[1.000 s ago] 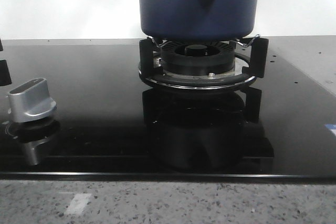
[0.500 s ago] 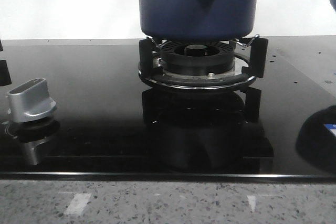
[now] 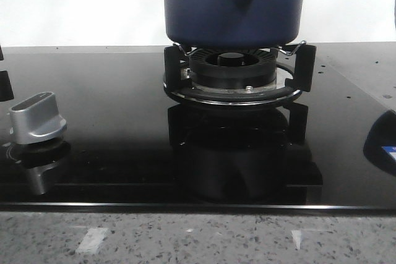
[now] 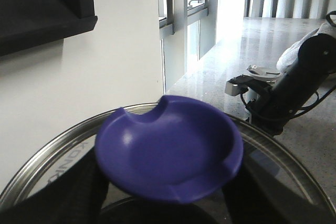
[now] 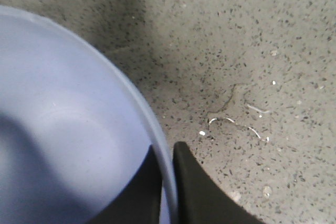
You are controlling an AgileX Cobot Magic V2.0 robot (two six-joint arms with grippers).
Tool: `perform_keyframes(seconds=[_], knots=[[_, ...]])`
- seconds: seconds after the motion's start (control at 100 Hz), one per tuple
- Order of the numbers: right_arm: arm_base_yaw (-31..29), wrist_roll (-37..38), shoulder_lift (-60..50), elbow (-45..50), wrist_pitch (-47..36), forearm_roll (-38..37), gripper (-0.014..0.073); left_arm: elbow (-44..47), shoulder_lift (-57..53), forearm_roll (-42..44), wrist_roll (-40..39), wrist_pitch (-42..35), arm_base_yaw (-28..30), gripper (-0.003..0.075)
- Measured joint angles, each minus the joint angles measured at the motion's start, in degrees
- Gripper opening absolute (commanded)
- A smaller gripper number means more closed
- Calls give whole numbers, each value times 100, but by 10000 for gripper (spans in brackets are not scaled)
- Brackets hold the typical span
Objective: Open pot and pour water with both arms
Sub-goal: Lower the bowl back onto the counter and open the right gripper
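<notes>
Pot (image 3: 234, 5) on burner (image 3: 234, 73) — knob (image 3: 37, 117) front-left, well apart.

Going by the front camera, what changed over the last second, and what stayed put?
A dark reflection appeared on the right edge of the glass hob half a second ago, with something blue at the upper right corner. Now the reflection is smaller and higher, and the blue thing has left the view. The pot, burner and knob have not moved.

I see my right gripper (image 5: 169, 182) pinching the rim of a light blue bowl (image 5: 63, 145), one dark finger inside, one outside, above a speckled grey stone counter (image 5: 252, 51)
</notes>
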Motion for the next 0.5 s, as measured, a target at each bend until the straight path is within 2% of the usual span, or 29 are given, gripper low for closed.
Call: perform_keyframes(seconds=[0.36,0.43,0.5], knots=[[0,0,379,0,-47,-11,-35,0,0,-9,0,0,0,358],[0,0,379,0,-74,-11,34,0,0,-9,0,0,0,358],[0,0,379,0,-97,-11,169,0,0,-9,0,0,0,358]])
